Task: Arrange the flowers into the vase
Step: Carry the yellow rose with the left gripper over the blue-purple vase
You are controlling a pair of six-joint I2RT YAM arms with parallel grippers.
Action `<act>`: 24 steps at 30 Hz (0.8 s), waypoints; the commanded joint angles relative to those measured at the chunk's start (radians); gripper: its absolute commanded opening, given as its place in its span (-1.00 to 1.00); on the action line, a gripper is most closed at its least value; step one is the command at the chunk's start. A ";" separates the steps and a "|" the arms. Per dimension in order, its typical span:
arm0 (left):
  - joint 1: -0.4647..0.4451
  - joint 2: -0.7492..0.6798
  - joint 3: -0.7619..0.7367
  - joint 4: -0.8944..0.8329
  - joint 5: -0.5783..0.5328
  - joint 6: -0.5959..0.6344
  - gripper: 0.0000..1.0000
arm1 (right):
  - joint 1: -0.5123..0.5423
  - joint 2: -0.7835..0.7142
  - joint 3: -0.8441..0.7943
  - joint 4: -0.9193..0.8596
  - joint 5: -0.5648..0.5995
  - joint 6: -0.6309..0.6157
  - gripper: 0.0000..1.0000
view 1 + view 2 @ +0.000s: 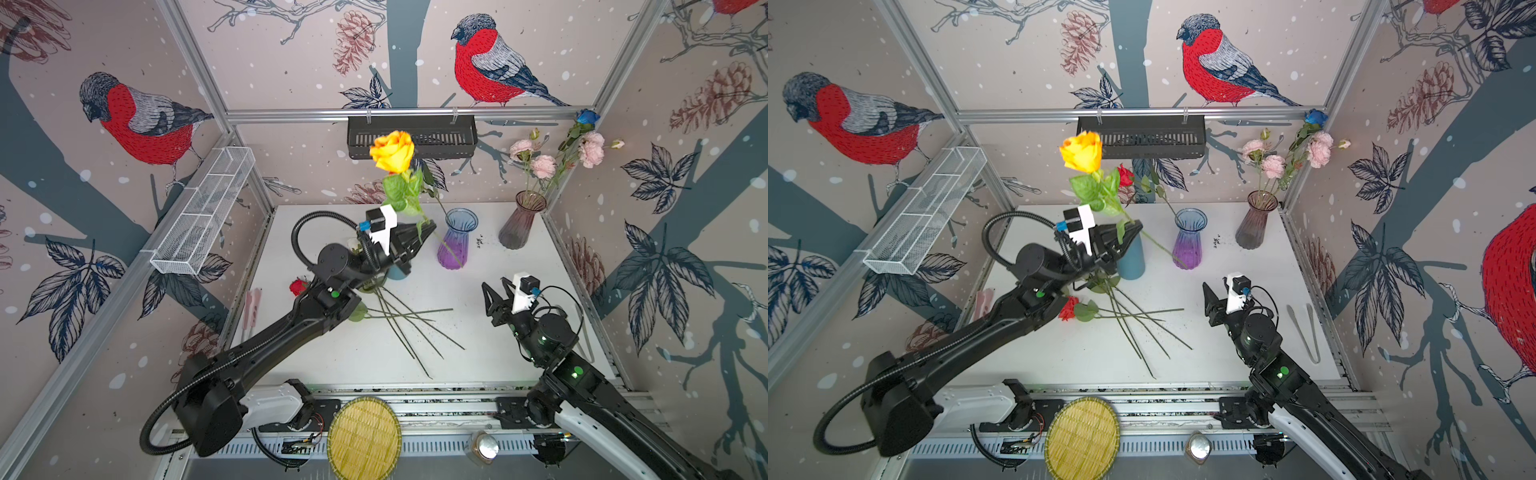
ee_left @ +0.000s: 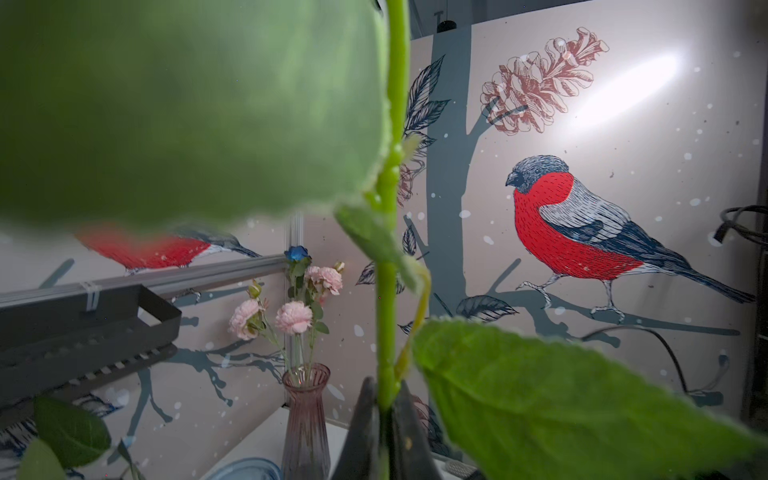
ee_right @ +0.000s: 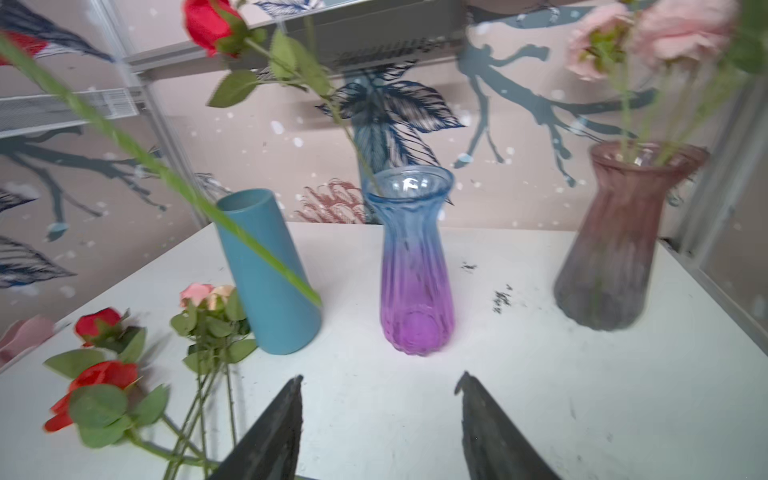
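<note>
Left pincer (image 1: 1128, 233) clenches the yellow rose (image 1: 1081, 151) stem; right pincer (image 3: 380, 419) gapes empty. The stem's slanting tail could topple the purple vase (image 3: 266, 270).

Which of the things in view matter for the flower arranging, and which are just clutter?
Job:
- orange rose in left hand
- loose roses
- blue vase
- purple vase
- pink vase holding carnations

Lying about:
- woven tray
- tongs
- wire basket
- black shelf

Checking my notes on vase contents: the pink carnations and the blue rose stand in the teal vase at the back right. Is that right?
Not quite. The pink carnations and the blue rose stand in the dusky pink glass vase, as both top views show. The teal vase holds neither.
</note>
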 commanded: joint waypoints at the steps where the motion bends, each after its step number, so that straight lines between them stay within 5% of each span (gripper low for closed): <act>1: -0.007 0.126 0.191 -0.111 0.006 0.131 -1.00 | -0.030 -0.114 -0.137 0.054 -0.018 0.073 0.23; 7: -0.024 0.404 0.614 -0.391 0.006 0.336 -1.00 | -0.030 -0.348 -0.274 0.040 -0.045 0.071 0.25; 17: -0.037 0.731 1.147 -0.825 -0.120 0.498 -1.00 | -0.031 -0.303 -0.285 0.078 -0.063 0.066 0.27; 24: -0.038 0.787 1.199 -0.891 -0.096 0.463 -1.00 | -0.030 -0.304 -0.279 0.070 -0.067 0.075 0.28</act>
